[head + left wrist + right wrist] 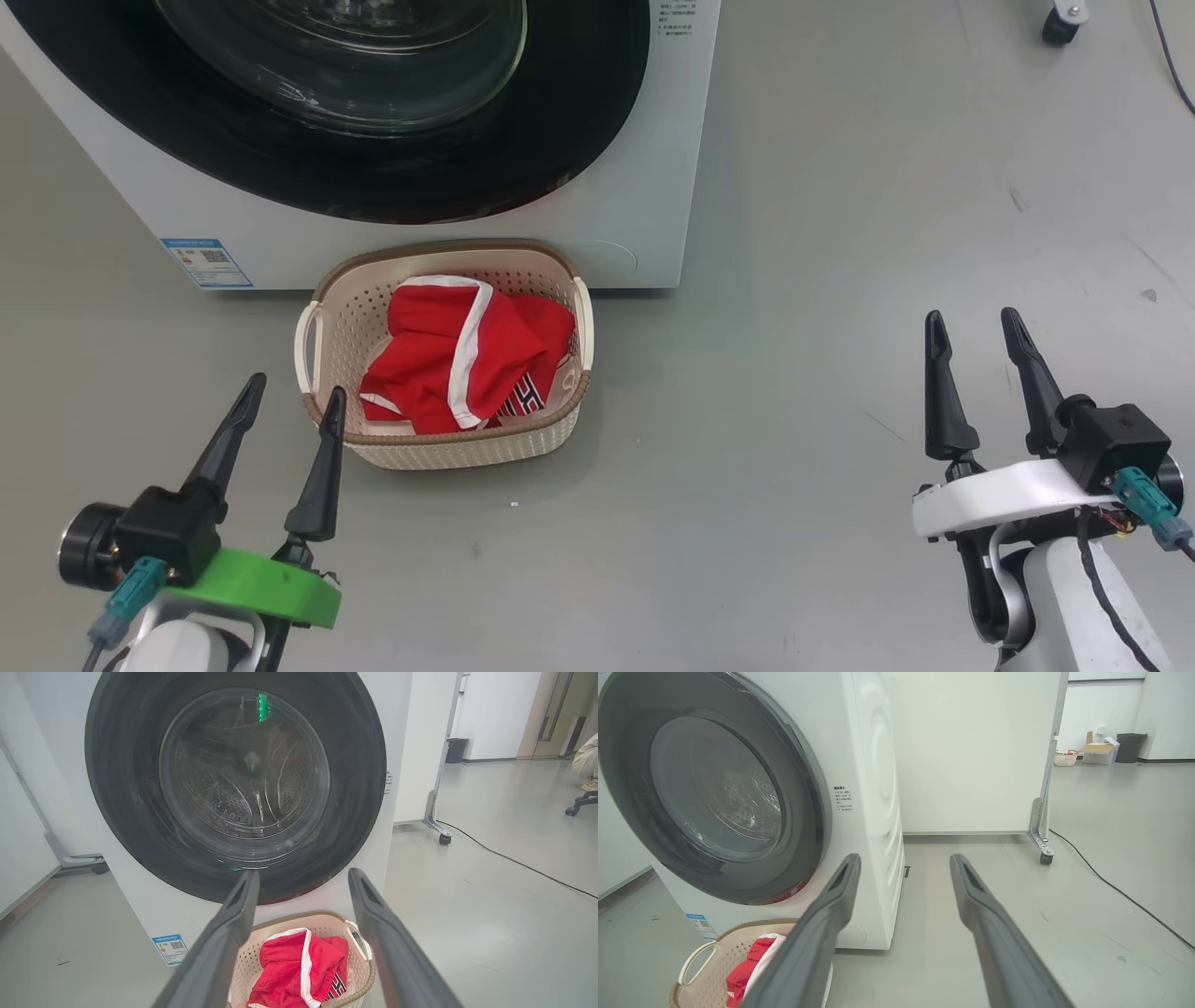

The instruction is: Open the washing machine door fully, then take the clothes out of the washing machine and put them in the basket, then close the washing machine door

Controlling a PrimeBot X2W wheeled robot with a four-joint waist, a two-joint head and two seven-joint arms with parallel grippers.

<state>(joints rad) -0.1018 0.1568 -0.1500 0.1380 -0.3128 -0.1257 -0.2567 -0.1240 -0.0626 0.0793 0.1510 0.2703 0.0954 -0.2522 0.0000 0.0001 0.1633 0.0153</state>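
Note:
The white washing machine (644,187) stands at the top of the head view with its black-rimmed glass door (373,93) shut flat against the front; through the glass (243,770) the steel drum shows. On the floor right before it sits the cream basket (448,448), holding the red clothes (448,359) with white trim and dark lettering. My left gripper (293,397) hovers open at the basket's near left corner, holding nothing. Far off to the right, my right gripper (976,329) stands open and empty over bare floor. The basket (252,961) and clothes (292,966) also lie between the left fingers.
Grey floor lies all around. A white panel on castors (1041,854) stands behind and right of the machine, with a black cable (1120,891) trailing across the floor. A caster (1060,23) shows at the top right. A blue label (205,263) marks the machine's lower left front.

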